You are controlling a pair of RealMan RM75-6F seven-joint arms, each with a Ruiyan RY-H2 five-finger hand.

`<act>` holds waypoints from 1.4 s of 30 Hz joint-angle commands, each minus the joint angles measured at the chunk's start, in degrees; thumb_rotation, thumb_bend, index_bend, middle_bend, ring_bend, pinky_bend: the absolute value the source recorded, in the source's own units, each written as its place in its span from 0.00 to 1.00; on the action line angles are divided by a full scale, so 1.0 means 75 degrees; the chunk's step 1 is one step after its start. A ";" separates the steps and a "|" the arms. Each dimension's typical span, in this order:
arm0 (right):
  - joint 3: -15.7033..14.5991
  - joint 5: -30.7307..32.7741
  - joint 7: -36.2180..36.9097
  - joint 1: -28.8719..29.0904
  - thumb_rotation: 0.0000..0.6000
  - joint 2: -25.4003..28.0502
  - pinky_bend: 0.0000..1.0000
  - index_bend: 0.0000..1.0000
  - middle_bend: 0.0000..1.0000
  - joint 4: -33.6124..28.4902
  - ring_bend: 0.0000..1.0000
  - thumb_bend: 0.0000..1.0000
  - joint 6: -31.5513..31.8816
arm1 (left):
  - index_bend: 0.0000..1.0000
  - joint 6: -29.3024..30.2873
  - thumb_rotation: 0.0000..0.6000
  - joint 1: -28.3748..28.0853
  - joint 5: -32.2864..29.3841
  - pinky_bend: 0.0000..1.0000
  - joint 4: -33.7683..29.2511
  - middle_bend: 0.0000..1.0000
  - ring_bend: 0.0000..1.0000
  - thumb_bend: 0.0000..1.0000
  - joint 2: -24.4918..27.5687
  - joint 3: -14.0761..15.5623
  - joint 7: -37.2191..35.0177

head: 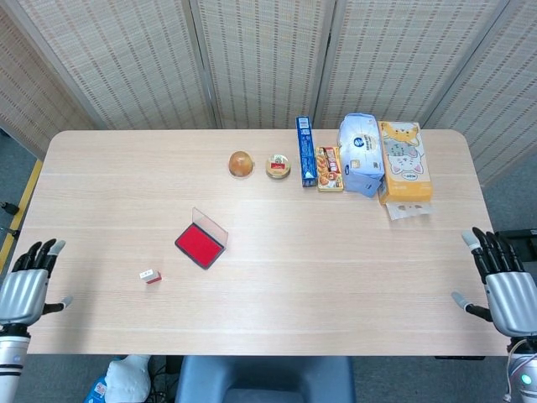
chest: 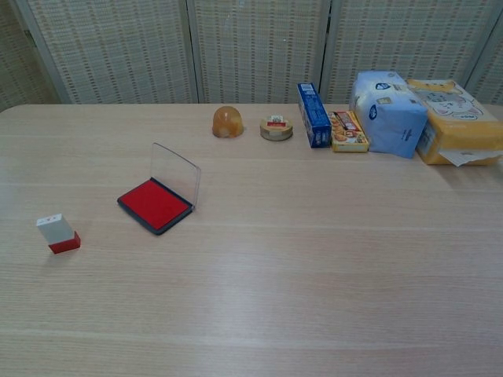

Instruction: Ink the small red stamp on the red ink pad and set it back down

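Note:
The small stamp [head: 150, 275] [chest: 57, 233], grey on top with a red base, stands on the table near the left front. To its right and a little farther back lies the red ink pad [head: 200, 244] [chest: 155, 204] with its clear lid raised. My left hand [head: 26, 288] hangs open off the table's left front edge, well left of the stamp. Off the right front edge my right hand [head: 503, 290] is open too, fingers apart. Neither hand shows in the chest view.
Along the back of the table [head: 336, 277] stand a round amber object [head: 241, 164], a small tin [head: 278, 166], a blue box [head: 306, 151], a snack pack [head: 331, 169], a blue tissue pack [head: 362, 154] and an orange cat-print pack [head: 404, 162].

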 commanded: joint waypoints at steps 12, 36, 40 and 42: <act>-0.0005 0.0022 -0.0060 0.0038 1.00 -0.0020 0.00 0.00 0.00 0.0012 0.00 0.14 -0.0029 | 0.07 -0.0707 1.00 -0.0781 0.0350 0.18 0.0566 0.10 0.00 0.14 -0.0494 0.0006 0.0105; -0.0088 -0.0356 0.0526 -0.0035 1.00 0.0173 0.00 0.00 0.00 0.0229 0.00 0.14 0.0361 | 0.07 -0.1754 1.00 -0.1853 -0.1246 0.18 0.0288 0.10 0.00 0.14 -0.1866 -0.0361 0.1855; -0.0103 -0.0420 0.0617 -0.0065 1.00 0.0193 0.00 0.00 0.00 0.0273 0.00 0.14 0.0462 | 0.07 -0.1762 1.00 -0.1982 -0.1560 0.18 0.0213 0.10 0.00 0.14 -0.2063 -0.0383 0.2208; -0.0111 -0.0449 0.0664 -0.0081 1.00 0.0203 0.00 0.00 0.00 0.0291 0.00 0.14 0.0509 | 0.07 -0.1756 1.00 -0.2028 -0.1667 0.18 0.0176 0.10 0.00 0.14 -0.2127 -0.0377 0.2341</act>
